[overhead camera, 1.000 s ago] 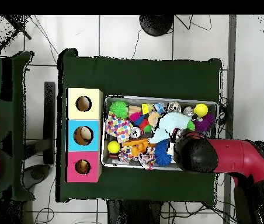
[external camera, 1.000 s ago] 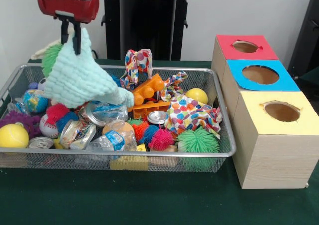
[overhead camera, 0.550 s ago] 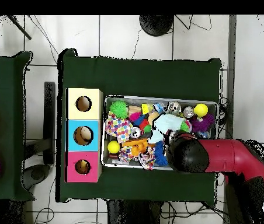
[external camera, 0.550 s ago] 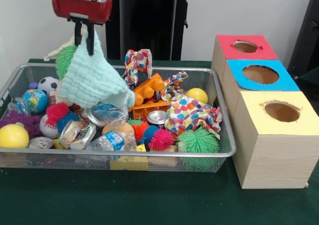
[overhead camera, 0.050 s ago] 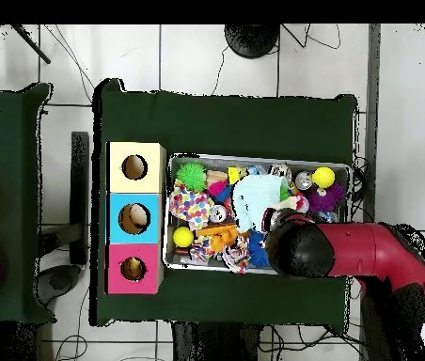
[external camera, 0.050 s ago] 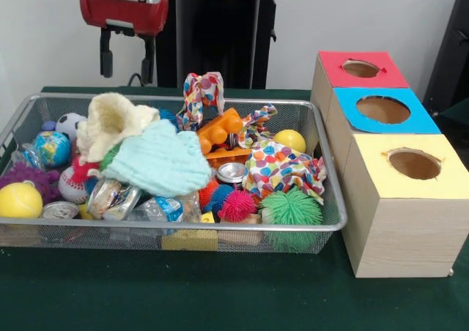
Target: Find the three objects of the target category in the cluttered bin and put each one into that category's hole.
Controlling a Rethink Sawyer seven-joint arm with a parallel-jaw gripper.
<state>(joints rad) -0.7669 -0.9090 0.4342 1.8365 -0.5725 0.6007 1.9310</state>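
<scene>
wire-mesh metal bin (external camera, 0.050 s ago: pixel 322 225), mint waffle-knit cloth (external camera, 0.050 s ago: pixel 163 164), cream knit cloth (external camera, 0.050 s ago: pixel 113 118), spiky rubbery green ball (external camera, 0.050 s ago: pixel 292 208), shiny metal can (external camera, 0.050 s ago: pixel 232 172), glossy orange plastic block (external camera, 0.050 s ago: pixel 218 132), pale wood-grain boxes (external camera, 0.050 s ago: pixel 399 236) with matt coloured paper tops, dark green felt-like worktop (external camera, 0.050 s ago: pixel 220 294)

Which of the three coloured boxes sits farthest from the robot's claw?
The yellow-topped box, at the row's end nearest the front camera. The blue box and red box lie closer to the gripper, which hangs open over the bin.
</scene>
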